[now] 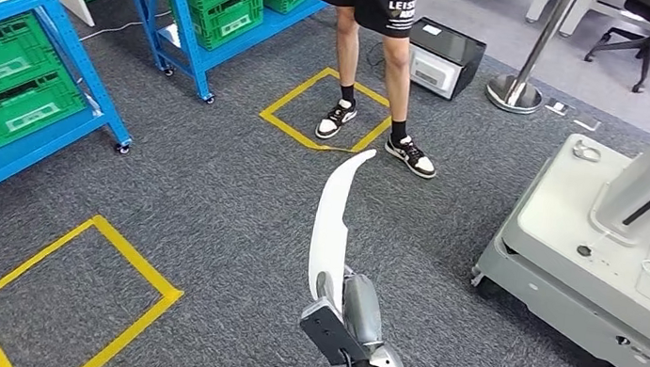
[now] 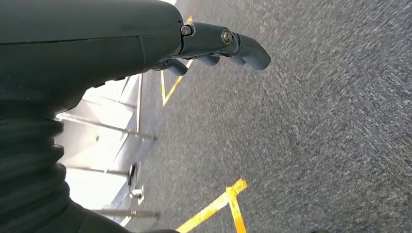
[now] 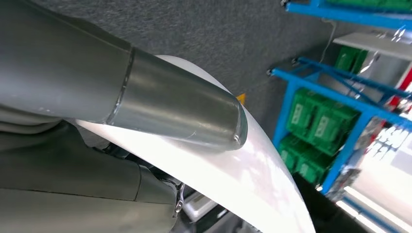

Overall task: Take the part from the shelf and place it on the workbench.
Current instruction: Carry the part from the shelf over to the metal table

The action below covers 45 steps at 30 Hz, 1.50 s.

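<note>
Out on the grey carpet, between the blue shelves and a white wheeled base, the right hand carries the part — a long, curved white panel that tapers to a point and juts forward and up from the hand. The right wrist view shows the thick thumb pressed flat on the part's glossy face with the other fingers under it, so the grip looks firm.

Left hand: holds nothing. Fingers lie loosely curled and apart over bare carpet; the arm seems to hang at the robot's side.

Progress, as a judgement — pickup is done, since the part is off the shelf and in hand, with the shelves and their green crates off to the left. The carry appears to be under way. No workbench is identifiable, so placing is still all to do: find the bench, approach, set the part down, release.

Nearby: a person stands ahead at a yellow tape square; another tape square lies on the carpet to the lower left. The part's tip points toward the person, so clearance deserves watching.
</note>
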Each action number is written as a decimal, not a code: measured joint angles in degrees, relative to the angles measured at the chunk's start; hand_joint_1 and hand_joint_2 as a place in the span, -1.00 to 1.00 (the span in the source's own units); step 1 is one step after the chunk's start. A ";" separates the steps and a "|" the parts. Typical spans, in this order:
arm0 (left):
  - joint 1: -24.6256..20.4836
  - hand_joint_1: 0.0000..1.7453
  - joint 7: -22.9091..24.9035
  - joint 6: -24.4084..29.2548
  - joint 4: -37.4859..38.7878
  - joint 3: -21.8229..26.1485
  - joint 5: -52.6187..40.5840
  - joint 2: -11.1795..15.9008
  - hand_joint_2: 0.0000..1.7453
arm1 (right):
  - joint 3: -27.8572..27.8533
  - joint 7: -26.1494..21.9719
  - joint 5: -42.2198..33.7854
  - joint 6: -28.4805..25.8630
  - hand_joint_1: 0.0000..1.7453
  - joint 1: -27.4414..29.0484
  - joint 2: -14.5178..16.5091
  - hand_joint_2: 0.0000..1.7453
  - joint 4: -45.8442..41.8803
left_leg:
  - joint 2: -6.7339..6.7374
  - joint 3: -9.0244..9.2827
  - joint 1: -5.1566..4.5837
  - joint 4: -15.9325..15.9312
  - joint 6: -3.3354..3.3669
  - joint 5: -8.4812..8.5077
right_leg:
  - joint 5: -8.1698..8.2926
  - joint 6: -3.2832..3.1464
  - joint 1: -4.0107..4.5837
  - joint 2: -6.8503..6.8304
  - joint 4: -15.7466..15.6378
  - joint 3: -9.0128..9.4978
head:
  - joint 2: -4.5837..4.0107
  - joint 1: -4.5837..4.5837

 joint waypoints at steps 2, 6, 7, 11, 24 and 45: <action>0.03 -1.00 0.00 0.00 0.01 0.03 -0.03 0.12 1.00 | 0.13 0.31 -0.52 -0.94 1.00 0.20 0.04 -1.00 0.32 | -0.98 2.52 -0.01 -6.19 0.44 4.05 | 0.02 0.06 0.01 1.59 0.20 -0.01 | 0.00 0.00; -0.12 -1.00 -0.03 -0.02 -0.03 0.56 0.17 0.37 1.00 | 0.51 3.06 -0.63 -3.81 1.00 1.16 0.00 -1.00 -0.47 | -4.43 6.09 -0.17 -14.70 1.27 6.50 | 0.32 1.33 -0.15 4.03 0.32 -0.62 | 0.00 0.01; -0.19 -1.00 -0.02 -0.02 -0.07 0.74 0.32 0.37 1.00 | 0.65 4.43 -0.22 -4.61 1.00 1.79 -0.20 -1.00 -1.31 | -3.77 6.22 -0.30 -14.86 1.57 6.70 | 0.51 1.81 -0.23 4.65 0.13 -0.77 | 0.00 0.00; -0.21 -1.00 -0.04 -0.02 -0.19 1.38 0.65 0.33 1.00 | 1.06 11.18 3.53 -7.17 1.00 5.12 -2.68 -1.00 -8.25 | -0.95 6.80 0.03 -16.07 3.00 7.60 | -2.59 2.72 -0.06 0.90 5.51 -3.65 | 0.00 0.33; -0.82 -1.00 -0.07 -0.03 -0.38 2.34 -0.68 -0.34 1.00 | 0.37 21.37 21.96 6.71 1.00 10.36 -4.49 -1.00 -27.78 | 5.94 7.44 0.02 -14.40 0.32 5.11 | -1.17 1.22 -0.19 -4.00 0.85 0.05 | 0.00 0.35; -1.21 -1.00 -0.01 -0.04 -0.74 7.48 2.54 -1.80 1.00 | -12.43 10.69 16.46 6.40 1.00 2.25 -6.20 -1.00 -27.35 | 2.07 6.60 -0.56 -15.87 3.67 7.54 | -6.66 3.52 -0.23 -1.61 15.62 -8.26 | 0.00 0.45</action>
